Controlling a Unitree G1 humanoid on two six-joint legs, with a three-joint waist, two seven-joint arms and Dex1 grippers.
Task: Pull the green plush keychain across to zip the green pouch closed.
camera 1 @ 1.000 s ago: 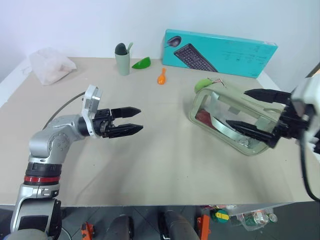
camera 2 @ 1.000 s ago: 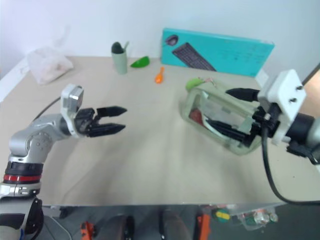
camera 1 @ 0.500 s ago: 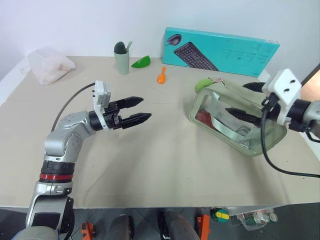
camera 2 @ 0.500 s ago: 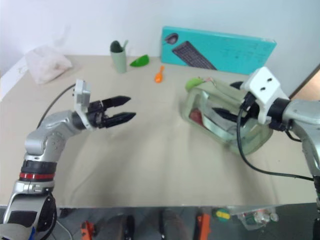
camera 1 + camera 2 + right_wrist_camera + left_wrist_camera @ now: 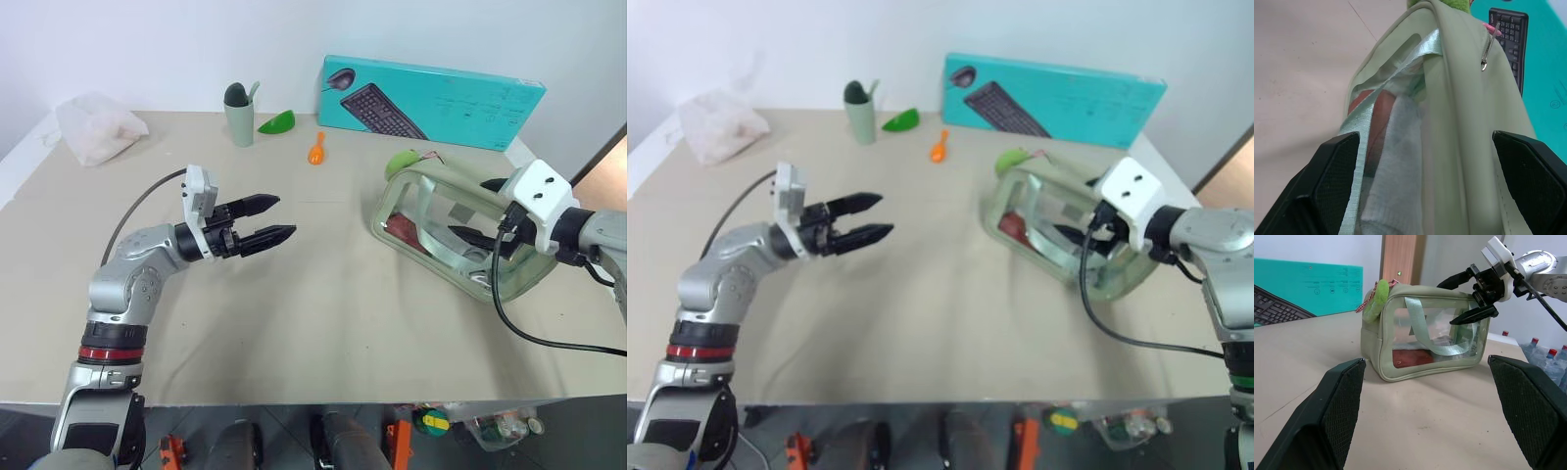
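Observation:
The green pouch (image 5: 431, 227), pale sage with a clear window and a strap, lies on the right of the table. The green plush keychain (image 5: 400, 163) sits at its far left top corner, on a pinkish cord by the zipper pull (image 5: 1486, 49). My right gripper (image 5: 468, 208) is open at the pouch's right end, one finger over the top and one in front of the window, holding nothing. My left gripper (image 5: 285, 215) hovers open over the middle of the table, well left of the pouch and pointing at it. In the left wrist view, the pouch (image 5: 1425, 338) stands with the keychain (image 5: 1376, 301) hanging at its corner.
A teal keyboard box (image 5: 431, 98) stands behind the pouch. Along the back are a sage cup (image 5: 239, 116), a glossy green leaf piece (image 5: 278, 122) and a small orange object (image 5: 315, 151). A white plastic bag (image 5: 98, 127) lies at the back left.
My right gripper has moved in over the pouch's right end and its wrist has rolled. The left gripper edged toward the pouch, then held still. Both stayed open.

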